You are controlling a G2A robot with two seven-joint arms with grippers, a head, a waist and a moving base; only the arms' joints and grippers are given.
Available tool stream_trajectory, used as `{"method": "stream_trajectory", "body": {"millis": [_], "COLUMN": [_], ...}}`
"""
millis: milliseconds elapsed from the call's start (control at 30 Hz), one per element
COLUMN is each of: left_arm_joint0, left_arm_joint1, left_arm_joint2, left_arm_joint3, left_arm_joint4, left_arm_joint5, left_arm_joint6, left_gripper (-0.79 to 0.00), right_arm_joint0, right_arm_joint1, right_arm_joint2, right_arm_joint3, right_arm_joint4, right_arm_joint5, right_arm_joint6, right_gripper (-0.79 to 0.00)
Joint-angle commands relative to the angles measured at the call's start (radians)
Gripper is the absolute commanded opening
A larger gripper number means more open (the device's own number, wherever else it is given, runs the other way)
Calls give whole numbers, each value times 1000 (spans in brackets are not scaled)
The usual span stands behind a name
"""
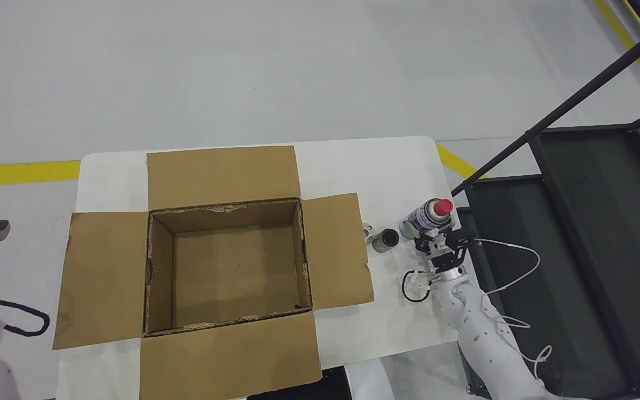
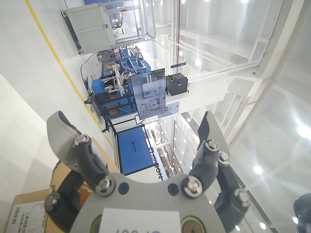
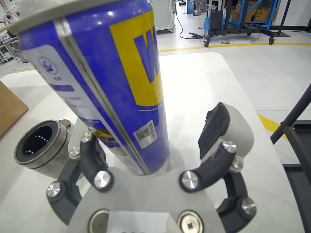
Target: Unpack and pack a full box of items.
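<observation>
**Surface** (image 1: 400, 170): white, rounded corners, bearing everything listed below.

**Box** (image 1: 222, 176): cardboard, four flaps folded out flat, interior bare down to the floor panel. Set on the surface's left and middle. Judged emptied, so the step in hand is read as the turn from unpacking to packing.

**Rack** (image 1: 570, 250): dark frame just beyond the surface's right edge, with a slanted bar above. Little room for any outward swing.

**Spray can** (image 3: 102, 73): blue and yellow with a red cap. Upright on the surface near the right edge, well apart from the box opening.

**Right gripper** (image 3: 150, 132): released, fingers spread to either side of the can's lower body, one pad visibly clear of it.

**Left gripper** (image 2: 133, 122): released, nothing held, aimed up at the ceiling, box cardboard near its base.

**Metal sleeve** (image 3: 41, 146): upright, just beside the can, between it and the right flap (image 1: 335, 250).

**Next move, as judged:** close low on the can, lift straight up to spare the sleeve, carry over the right flap to the opening. Open room that way, none rackward.
</observation>
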Motion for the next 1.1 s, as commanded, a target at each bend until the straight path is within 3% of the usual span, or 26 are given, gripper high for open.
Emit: {"method": "stream_trajectory", "body": {"millis": [0,267,333,500,633,667,767,1067], "left_arm_joint0": [0,0,0,0,0,0,0,0], "left_arm_joint1": [0,0,0,0,0,0,0,0], "left_arm_joint2": [0,0,0,0,0,0,0,0], "left_arm_joint3": [0,0,0,0,0,0,0,0], "left_arm_joint4": [0,0,0,0,0,0,0,0], "left_arm_joint5": [0,0,0,0,0,0,0,0], "left_arm_joint6": [0,0,0,0,0,0,0,0], "left_gripper": [0,0,0,0,0,0,0,0], "right_arm_joint0": [5,26,31,39,42,43,43,39], "right_arm_joint1": [0,-1,-2,-1,1,1,1,5], "right_arm_joint2": [-3,-14,-18,-24,-28,-29,-32,-37], "right_arm_joint3": [2,20,25,35,41,42,44,43], "right_arm_joint4": [-1,-7,-10,-21,-24,-24,-26,-41], "right_arm_joint5": [0,4,2,-5,-20,-25,-35,-41], "right_arm_joint6": [-1,-5,-7,-17,-25,-27,-30,-44], "right_gripper": [0,0,-34,-406,-542,-640,-767,-785]}}
